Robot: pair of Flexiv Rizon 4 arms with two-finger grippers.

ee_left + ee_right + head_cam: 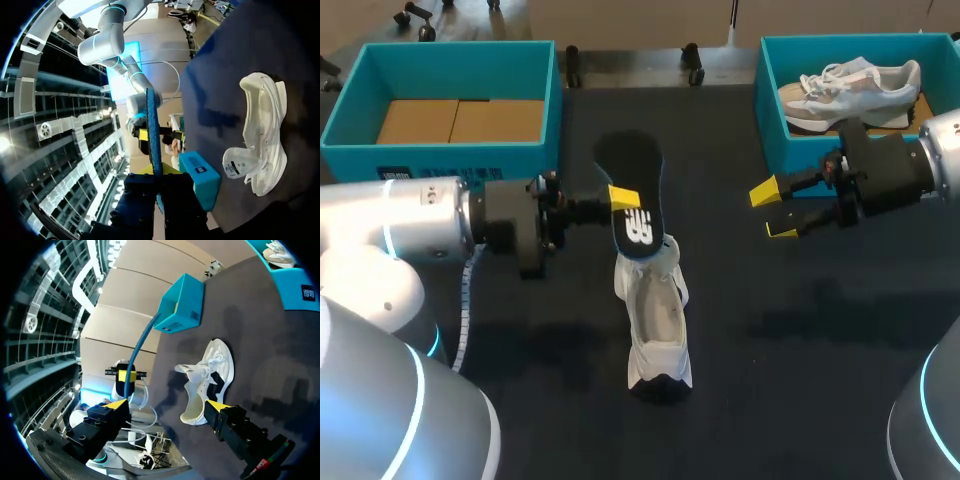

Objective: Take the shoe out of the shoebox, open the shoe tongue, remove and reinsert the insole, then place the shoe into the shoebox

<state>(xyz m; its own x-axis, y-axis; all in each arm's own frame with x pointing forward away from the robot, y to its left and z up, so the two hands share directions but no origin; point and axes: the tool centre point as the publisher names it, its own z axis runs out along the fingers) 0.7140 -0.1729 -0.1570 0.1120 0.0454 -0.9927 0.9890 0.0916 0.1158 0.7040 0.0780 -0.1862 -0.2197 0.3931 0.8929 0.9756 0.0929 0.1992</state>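
A white shoe (655, 320) stands on the dark table, its opening facing up and its tongue pulled forward. My left gripper (623, 197) is shut on a dark blue insole (632, 180), held above the shoe's toe end. In the left wrist view the insole (154, 135) shows edge-on, rising from between the fingers of my left gripper (157, 175), with the shoe (262, 135) lying beside it. My right gripper (770, 212) hangs open to the right of the shoe, nothing between its fingers. From the right wrist, my right gripper (166, 405) frames the shoe (210, 380) and the insole (142, 337).
A teal shoebox (440, 140) with a bare cardboard floor stands at the back left. A second teal shoebox (770, 110) at the back right holds another pale shoe (850, 85). My right arm lies just in front of that box.
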